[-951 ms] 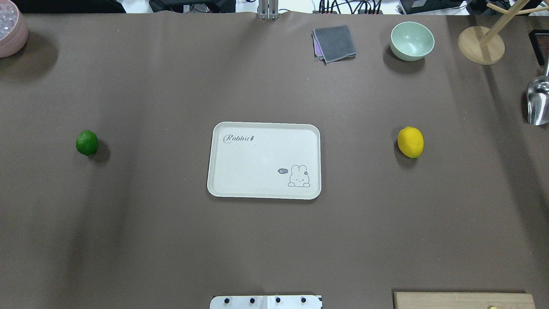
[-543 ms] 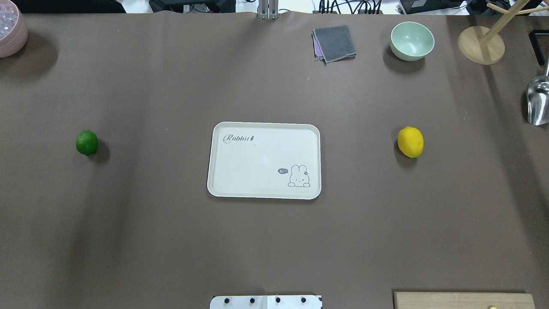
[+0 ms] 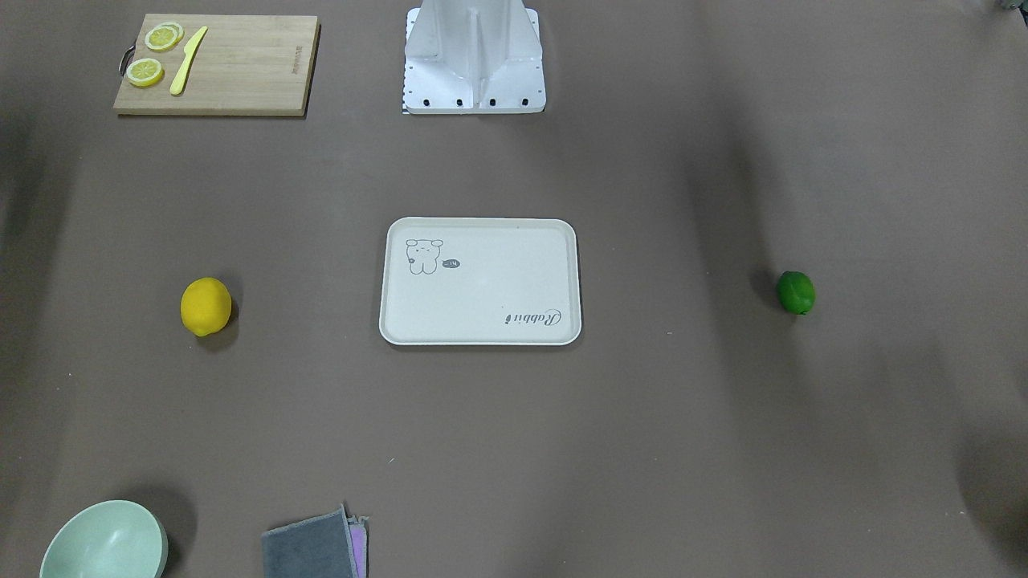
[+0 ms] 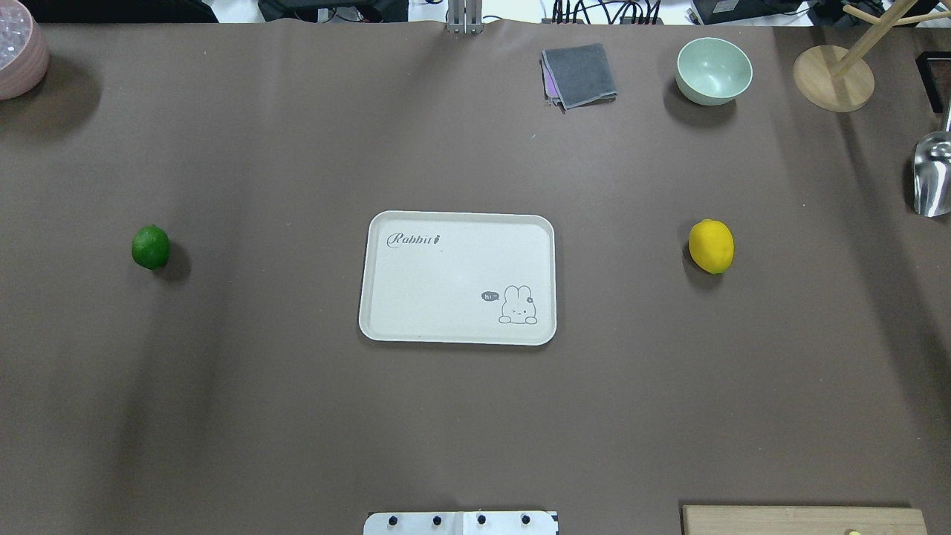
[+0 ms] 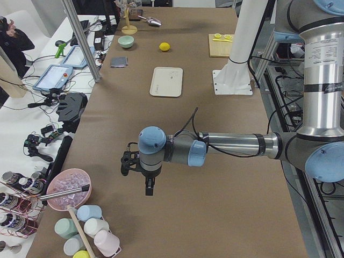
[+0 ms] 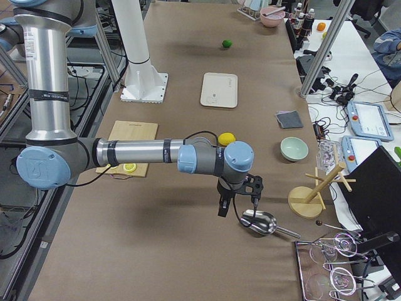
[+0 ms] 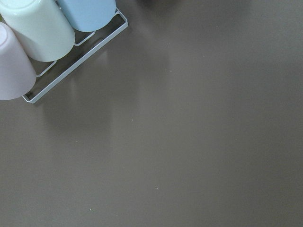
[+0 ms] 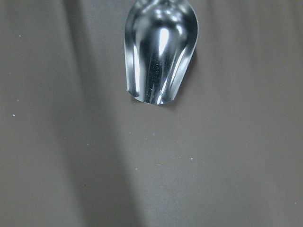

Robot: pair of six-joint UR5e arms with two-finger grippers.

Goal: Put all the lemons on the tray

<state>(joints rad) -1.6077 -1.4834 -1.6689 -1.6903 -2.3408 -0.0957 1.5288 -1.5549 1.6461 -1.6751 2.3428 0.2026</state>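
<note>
The yellow lemon (image 4: pixel 711 246) lies on the brown table right of the tray (image 4: pixel 446 279); it also shows in the front view (image 3: pixel 206 306). The green lemon (image 4: pixel 151 247) lies left of the tray, also seen in the front view (image 3: pixel 795 292). The cream tray holds nothing. Both grippers are outside the overhead and front views. My left gripper (image 5: pixel 146 185) hangs over the table's left end, near a pink bowl. My right gripper (image 6: pixel 237 204) hangs over a metal scoop (image 8: pixel 160 52) at the right end. I cannot tell whether either is open or shut.
A wooden cutting board (image 3: pixel 241 68) with lemon slices and a yellow knife lies near the robot's base. A mint bowl (image 4: pixel 713 70), grey cloth (image 4: pixel 579 74), wooden stand (image 4: pixel 832 78) and pink bowl (image 4: pixel 18 56) line the far edge. A rack of cups (image 7: pixel 42 38) is by the left gripper.
</note>
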